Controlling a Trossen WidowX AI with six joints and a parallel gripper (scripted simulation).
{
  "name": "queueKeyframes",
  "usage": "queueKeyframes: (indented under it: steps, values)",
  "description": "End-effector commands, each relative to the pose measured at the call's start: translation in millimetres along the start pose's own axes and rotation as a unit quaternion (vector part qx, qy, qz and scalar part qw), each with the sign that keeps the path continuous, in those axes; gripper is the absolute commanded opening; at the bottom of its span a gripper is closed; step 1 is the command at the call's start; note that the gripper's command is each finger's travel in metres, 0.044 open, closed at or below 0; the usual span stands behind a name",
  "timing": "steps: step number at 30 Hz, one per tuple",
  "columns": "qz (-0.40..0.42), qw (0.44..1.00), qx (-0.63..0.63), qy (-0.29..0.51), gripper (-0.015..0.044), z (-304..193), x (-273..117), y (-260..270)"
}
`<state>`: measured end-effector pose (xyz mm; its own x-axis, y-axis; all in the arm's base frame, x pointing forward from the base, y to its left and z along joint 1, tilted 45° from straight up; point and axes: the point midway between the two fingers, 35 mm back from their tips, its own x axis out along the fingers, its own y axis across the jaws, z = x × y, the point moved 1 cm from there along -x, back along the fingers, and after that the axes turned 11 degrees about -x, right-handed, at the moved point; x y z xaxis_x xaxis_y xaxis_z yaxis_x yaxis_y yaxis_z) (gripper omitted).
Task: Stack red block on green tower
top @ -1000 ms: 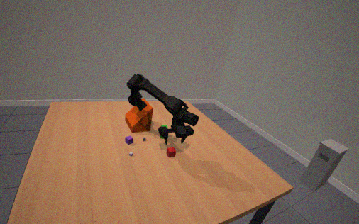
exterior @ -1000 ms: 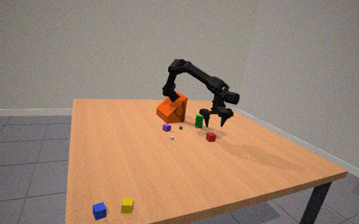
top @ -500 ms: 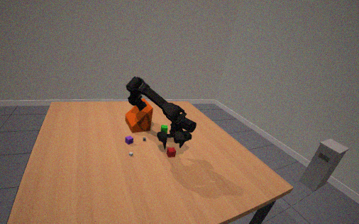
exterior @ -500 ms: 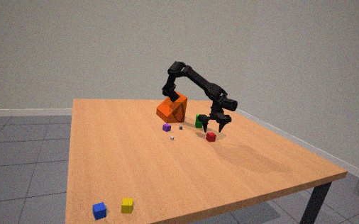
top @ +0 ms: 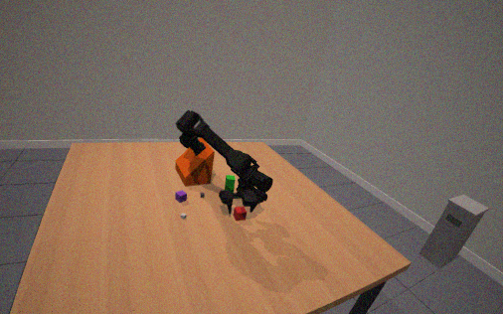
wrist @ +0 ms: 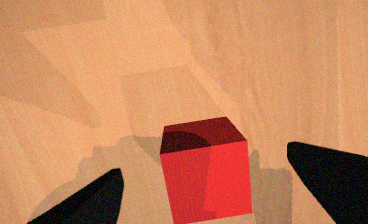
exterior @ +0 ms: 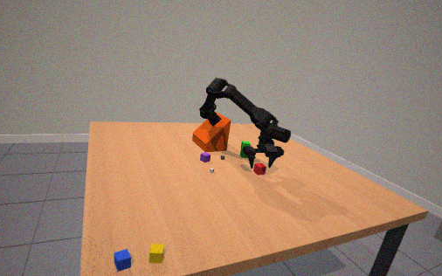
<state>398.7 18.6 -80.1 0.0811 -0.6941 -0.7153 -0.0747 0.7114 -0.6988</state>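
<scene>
The red block [top: 240,215] [exterior: 259,169] [wrist: 216,185] sits on the table, in the lower middle of the wrist view. My gripper [top: 242,211] [exterior: 261,166] [wrist: 205,163] is open and empty, pointing down just above the red block. One finger shows on each side of the block in the wrist view, with a gap on both sides. The green tower [top: 230,182] [exterior: 245,148] stands upright behind the gripper, closer to the arm's base; its lower part is partly hidden by the gripper in the top and exterior views. It does not show in the wrist view.
An orange angular block [top: 201,171] [exterior: 218,139] stands by the arm's base. A purple cube [top: 181,197] [exterior: 205,157], a small dark cube [top: 202,195] [exterior: 223,157] and a small white piece [top: 183,216] [exterior: 211,170] lie left of the gripper. Blue [exterior: 122,260] and yellow [exterior: 156,253] cubes lie near the front edge.
</scene>
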Motion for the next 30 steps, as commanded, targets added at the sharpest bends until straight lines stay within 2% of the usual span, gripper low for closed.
queueKeyframes:
  steps: [1, 27, 30]
  values:
    - [-0.003, 1.0, -0.007, 0.005, 0.044, -4.1, 10.6, 2.1]
    - [-0.002, 1.0, -0.004, 0.005, 0.044, -4.9, 20.0, 1.5]
    - [-0.002, 1.0, -0.004, 0.005, 0.0361, -4.9, 20.0, 1.5]
